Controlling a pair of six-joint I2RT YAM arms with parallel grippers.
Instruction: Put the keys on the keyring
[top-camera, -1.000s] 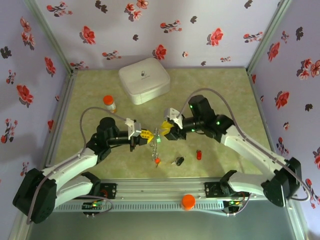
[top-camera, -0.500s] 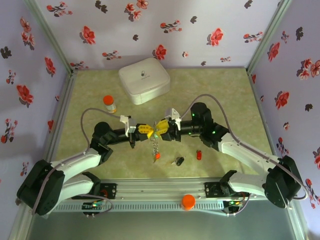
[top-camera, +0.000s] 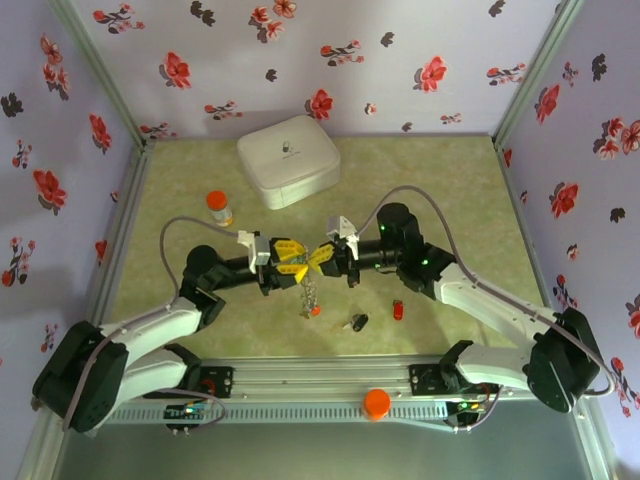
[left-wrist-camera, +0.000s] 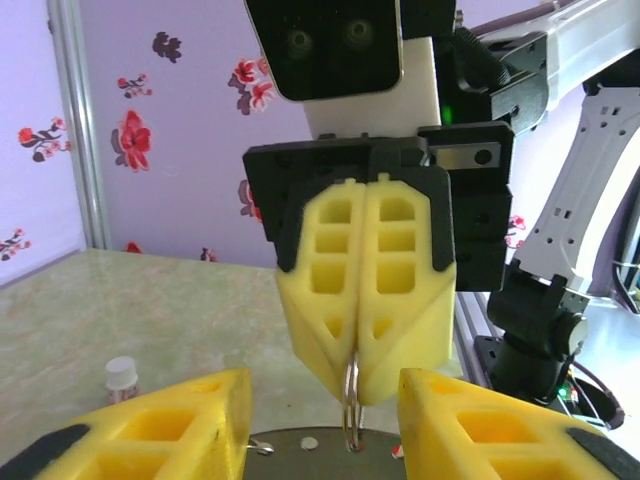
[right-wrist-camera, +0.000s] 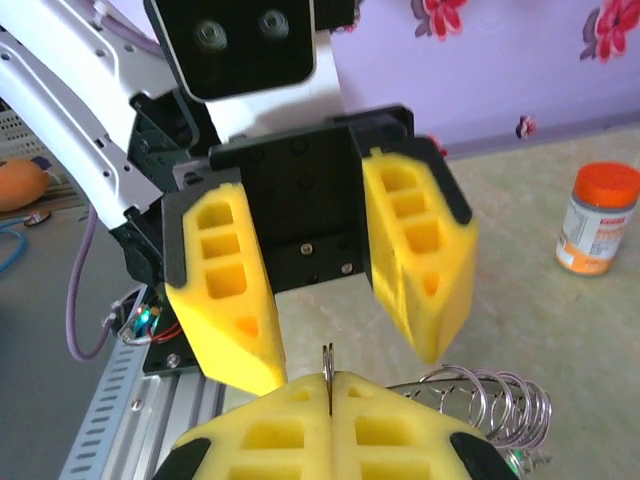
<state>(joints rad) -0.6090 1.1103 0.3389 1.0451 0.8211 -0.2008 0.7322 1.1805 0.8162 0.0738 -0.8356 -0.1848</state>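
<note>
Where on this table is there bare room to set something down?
Bare mat lies between the white case and the right wall, and left of the orange-capped pill bottle. Crowded: the middle, where the left pincer and right pincer meet at the keyring, and the loose keys in front.

Counts by kind
One keyring (top-camera: 310, 292); two pill bottles (top-camera: 219, 207); one white case (top-camera: 288, 160); by the keyring, three keys: orange key (top-camera: 315, 311), black key (top-camera: 358, 322), red key (top-camera: 398, 310)
</note>
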